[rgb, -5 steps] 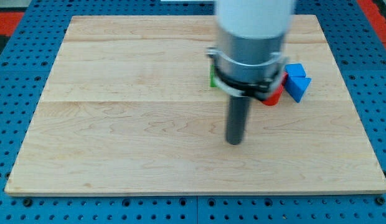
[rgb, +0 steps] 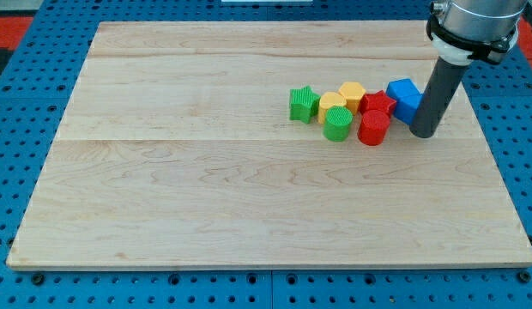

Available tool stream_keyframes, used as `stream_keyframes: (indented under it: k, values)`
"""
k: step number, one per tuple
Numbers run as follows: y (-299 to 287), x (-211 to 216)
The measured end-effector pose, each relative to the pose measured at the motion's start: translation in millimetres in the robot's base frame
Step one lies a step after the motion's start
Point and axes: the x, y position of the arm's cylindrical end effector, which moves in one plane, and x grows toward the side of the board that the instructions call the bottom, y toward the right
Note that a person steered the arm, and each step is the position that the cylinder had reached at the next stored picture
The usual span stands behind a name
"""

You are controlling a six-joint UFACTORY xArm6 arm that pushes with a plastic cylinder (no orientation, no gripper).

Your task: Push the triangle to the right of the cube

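Straight dark grey rod, round in section, matte, plain; my tip (rgb: pixel 423 134) blunt, flat-ended. Above rod, wider grey metallic cylinder housing ringed by black clamp band with white collar beneath. No markings legible.

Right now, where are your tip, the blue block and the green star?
my tip (rgb: pixel 423 134): camera view, the rod's bottom end.
blue block (rgb: pixel 403 91): camera view, its top face.
green star (rgb: pixel 302 103): camera view, its middle.

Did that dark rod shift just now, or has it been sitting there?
Yes. My tip went from the board's middle toward the view's right, and now stands beside the blue block.
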Motion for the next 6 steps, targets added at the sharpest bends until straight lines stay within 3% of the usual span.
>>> stream_keyframes:
  k: [4, 6]
  values:
    - [16.0, -26.9]
    - [-49.0, -33.1]
